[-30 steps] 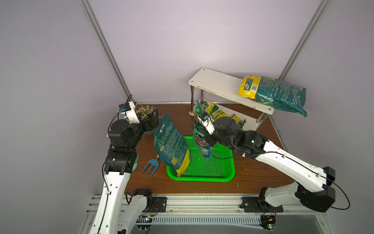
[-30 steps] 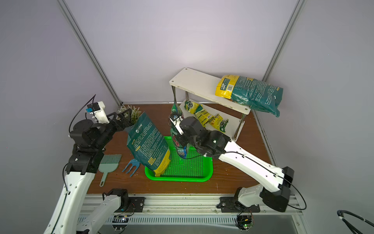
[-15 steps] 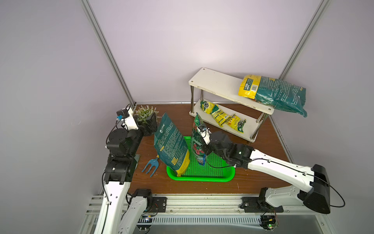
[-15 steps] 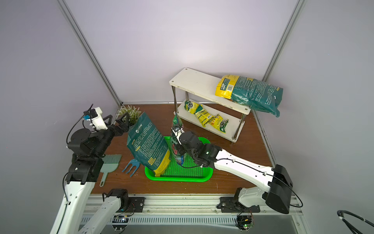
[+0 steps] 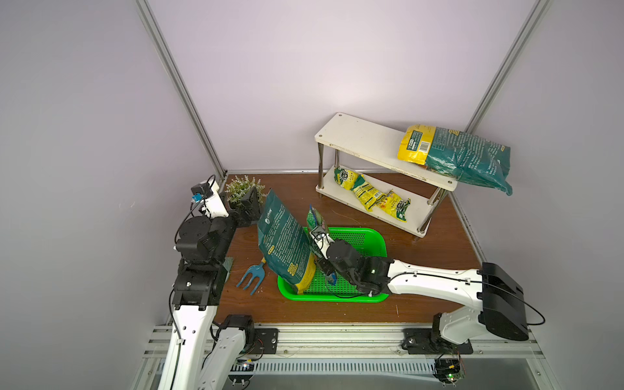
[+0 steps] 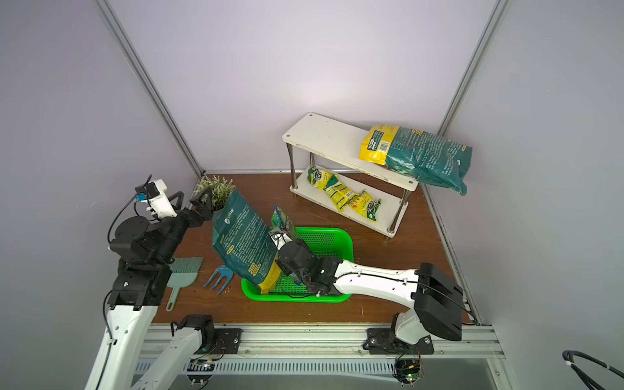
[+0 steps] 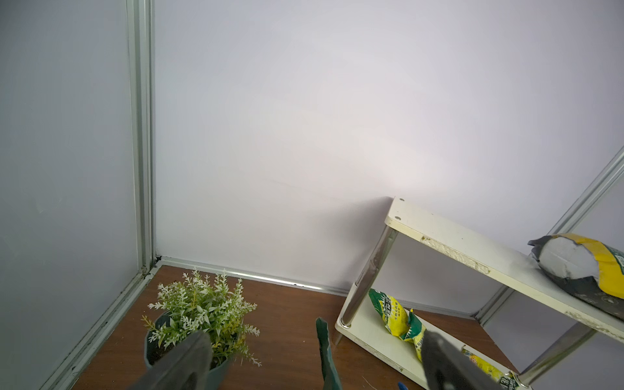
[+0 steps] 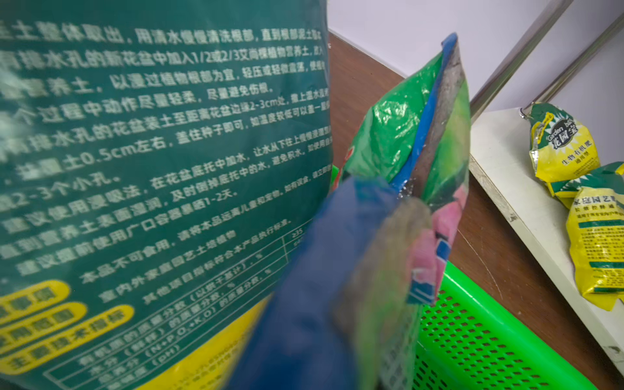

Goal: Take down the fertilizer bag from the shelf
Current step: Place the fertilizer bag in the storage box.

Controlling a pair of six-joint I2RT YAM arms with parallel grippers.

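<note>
A: Where to look for the fertilizer bag?

B: Off the shelf, well apart from it, standing roughly on end above the green basket. Clamped in the right tool. Just beside the big dark-green bag leaning in that basket.

A: And on the left side?

B: Holding nothing with the left tool: spread wide apart, hanging near the potted plant.

A: How to finish this step well?

B: Probably by lowering straight down, slowly, into the bare half of the basket. Stay off the leaning bag; likely to topple at a nudge. Let go only once settled on the mesh, then lift straight out, clear of the packet's top edge.

A: Anything hard to make out?

B: Plenty. From above, no sight of the grip itself, tucked behind the wrist and the packet. Up close in the right wrist view, mostly blur around it. Impossible to tell whether resting on the basket floor or hanging above, or whether brushing the leaning bag. Also cut off at the edge of the left wrist view: most of the teal-and-yellow sack overhanging the shelf's top board.
</note>
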